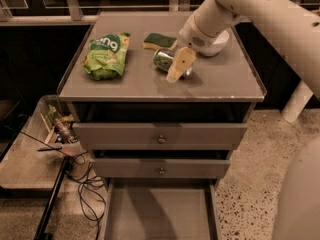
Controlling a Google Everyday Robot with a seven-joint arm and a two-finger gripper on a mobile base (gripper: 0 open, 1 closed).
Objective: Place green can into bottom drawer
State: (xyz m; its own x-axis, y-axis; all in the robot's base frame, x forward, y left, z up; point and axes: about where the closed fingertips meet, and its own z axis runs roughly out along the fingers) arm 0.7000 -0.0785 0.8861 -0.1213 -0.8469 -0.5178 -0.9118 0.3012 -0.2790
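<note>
Grasp step. Pale robot gripper (177,66) low over small shiny green metal can (163,59), which lies on side on grey bench (225,81) nr green-topped sponge (159,41). Open or closed: can't tell. Next: firm grip, lift, lower into open wide grey bottom drawer (160,214).

Pincer (176,69) at green can (162,59), sponge (159,41) just behind; bottom drawer (160,211) open
</note>
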